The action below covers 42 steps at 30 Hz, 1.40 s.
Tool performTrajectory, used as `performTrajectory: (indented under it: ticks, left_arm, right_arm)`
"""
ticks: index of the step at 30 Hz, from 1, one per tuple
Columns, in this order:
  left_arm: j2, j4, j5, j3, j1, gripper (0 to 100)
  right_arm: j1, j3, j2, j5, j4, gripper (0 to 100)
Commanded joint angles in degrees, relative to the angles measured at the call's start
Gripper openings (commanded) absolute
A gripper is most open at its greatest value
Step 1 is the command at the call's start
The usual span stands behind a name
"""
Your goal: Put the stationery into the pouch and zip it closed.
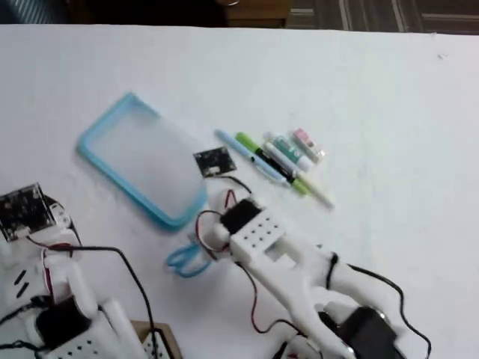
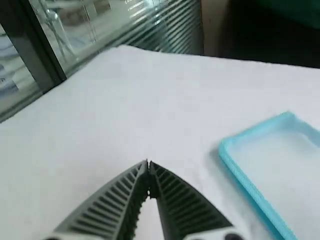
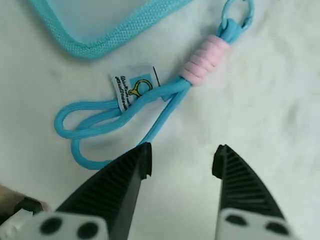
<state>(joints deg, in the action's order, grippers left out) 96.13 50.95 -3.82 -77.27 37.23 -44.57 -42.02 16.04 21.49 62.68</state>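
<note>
Your pouch (image 1: 142,161), translucent with a blue mesh border, lies flat on the white table (image 1: 389,105). None of the stationery (image 1: 273,158) is in it yet. The pens and markers lie in a tight slanted row near one of its long sides, with a green marker (image 1: 248,142) among them and a pink-ended piece (image 1: 307,142) at the outer end.

Off one rounded corner of the pouch (image 3: 95,47) trails its blue pull cord (image 3: 115,112), doubled into slack loops. It carries a pink wrap (image 3: 205,65) and a small printed tag (image 3: 132,87), and it leads up to a ring (image 3: 235,15). You cannot tell from these views whether the zip is open or shut.

Your right gripper (image 3: 181,155) hangs just over the cord's loops, its claw moderately wide and empty, with one fingertip right at the edge of a loop. The right arm (image 1: 258,235) reaches in across the table between pouch and pens. Your left gripper (image 2: 148,167) is pinched tight on nothing, tips meeting, above bare table, with the pouch's blue edge (image 2: 240,165) off to one side and apart from it.

By my reading, you are on the opening step and going for the cord to work the zip before any loading. The next move calls for lowering the right claw until the cord strands sit between the pads. Aim close to the pink wrap rather than the slack loops, which would only stretch out. Then close and draw along the border. The pouch looks light and likely to slide with the pull, so expect to need the left claw on its far edge to pin it.
</note>
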Motion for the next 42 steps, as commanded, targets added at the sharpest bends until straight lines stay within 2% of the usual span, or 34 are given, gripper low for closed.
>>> performTrajectory:
  ticks: [1,6,15,21,24,29,34,42]
  left_arm:
    - [-6.37,0.26,0.62,3.52,-0.13,3]
    - [-13.67,0.26,0.62,8.53,-0.13,3]
    - [-18.24,0.26,2.11,9.41,-0.13,3]
    - [-18.24,0.18,2.11,9.41,-2.07,3]
    - [-18.24,0.18,2.11,9.41,-2.68,3]
    - [-18.24,0.18,1.93,9.41,-2.59,3]
    - [-18.24,0.18,1.85,9.41,-2.59,3]
    - [-18.24,0.18,1.85,9.41,-2.59,3]
  right_arm:
    - [-1.01,0.62,-5.05,0.62,-3.56,20.9]
    - [-5.14,0.79,-10.59,0.53,-7.60,20.9]
    - [-5.41,2.81,-11.74,0.53,-7.52,19.7]
    - [-6.02,2.90,-11.74,0.09,-7.87,1.1]
    - [-5.67,2.90,-11.74,0.09,-7.52,4.5]
    - [-2.59,3.60,-11.65,-2.02,-5.23,1.7]
    - [1.80,7.82,-11.65,-2.02,1.27,1.6]
    - [1.98,10.90,-11.56,-1.85,5.14,1.8]
